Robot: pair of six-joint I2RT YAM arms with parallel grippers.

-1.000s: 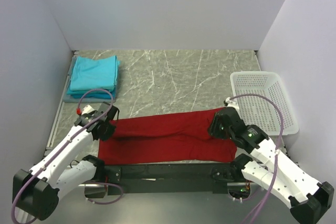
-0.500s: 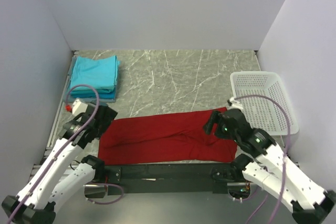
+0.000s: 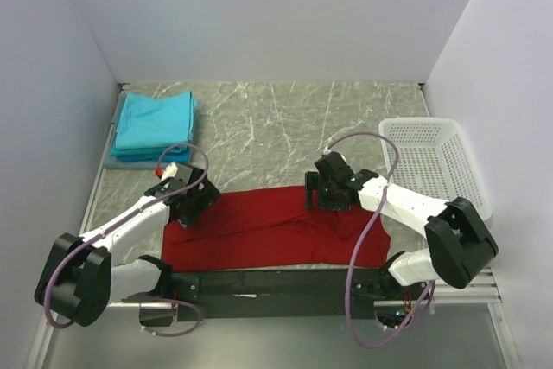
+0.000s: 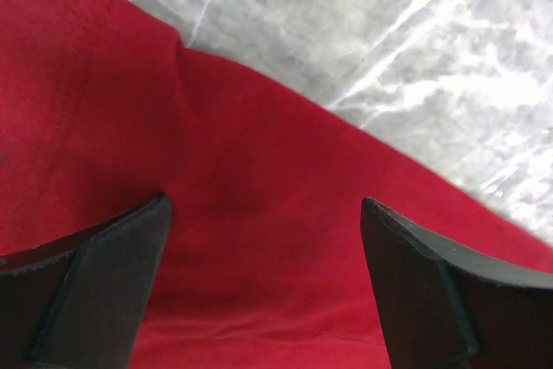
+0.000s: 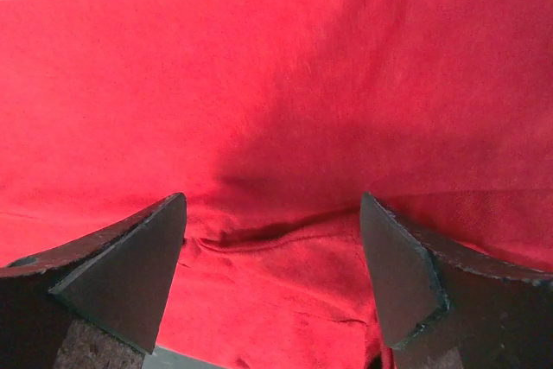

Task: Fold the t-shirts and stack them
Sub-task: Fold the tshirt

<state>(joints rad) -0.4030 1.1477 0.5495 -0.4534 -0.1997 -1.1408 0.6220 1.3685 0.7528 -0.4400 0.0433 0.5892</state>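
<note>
The left gripper (image 4: 263,213) holds its two dark fingers spread wide with nothing between them, close over the dark red t-shirt (image 3: 276,232) near its far edge, where cloth meets the marble-patterned table (image 3: 285,123). Whether the tips touch the cloth cannot be told. The right gripper (image 5: 272,205) is likewise spread wide and empty, over a creased fold in the red cloth. From above, the left arm stretches low, forward and inward from its base, its wrist over the shirt's far left corner. The right arm bends sharply at the elbow near the right side and runs leftward, its wrist over the far edge right of centre. The red shirt lies as a long band just beyond the bases. Folded teal t-shirts (image 3: 155,123) are stacked at the far left corner, well apart. A white lattice basket (image 3: 432,162) stands at the right
</note>
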